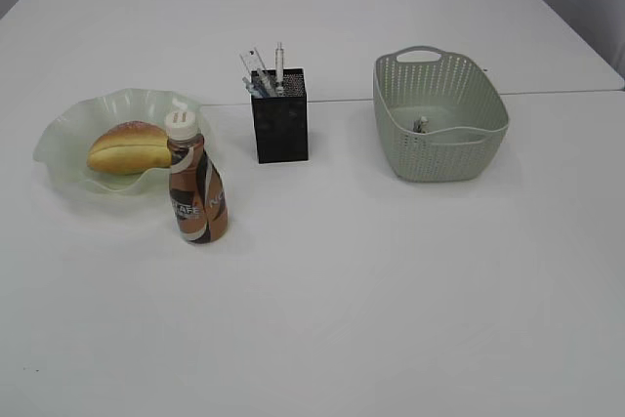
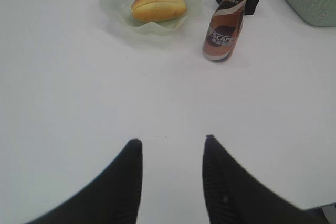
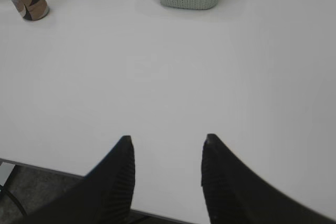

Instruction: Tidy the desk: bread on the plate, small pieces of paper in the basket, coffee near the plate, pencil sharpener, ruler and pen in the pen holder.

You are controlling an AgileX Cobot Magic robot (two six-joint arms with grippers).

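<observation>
1. The white bench (image 1: 391, 300) is tidy: bread (image 1: 128, 147) on the plate (image 1: 68, 124), coffee (image 1: 198, 192) beside it.
2. Pen holder (image 1: 280, 129) filled; paper sits in the basket (image 1: 439, 158).
3. My left jaws (image 2: 173, 141) and right jaws (image 3: 167, 139) stand apart, empty; nothing seems left but retreat.

Bright, even, diffuse lighting from above in all three views; no hard-edged shadows anywhere. Only soft, short smudges of shade under the coffee (image 1: 198, 190), the pen holder (image 1: 280, 115) and the basket (image 1: 439, 115) in the exterior view. Slightly washed-out whites across the desk (image 1: 391, 290), almost without texture, plus a faint bluish cast. Mild sheen on the bottle label ahead of the left gripper (image 2: 172, 140). Soft overall focus in both wrist views; dark fingertips in the foreground blurred, no clear ribbing on the right gripper (image 3: 167, 139). Far objects beyond those fingertips a little hazy and cropped by the top edge. Faint compression grain throughout.
</observation>
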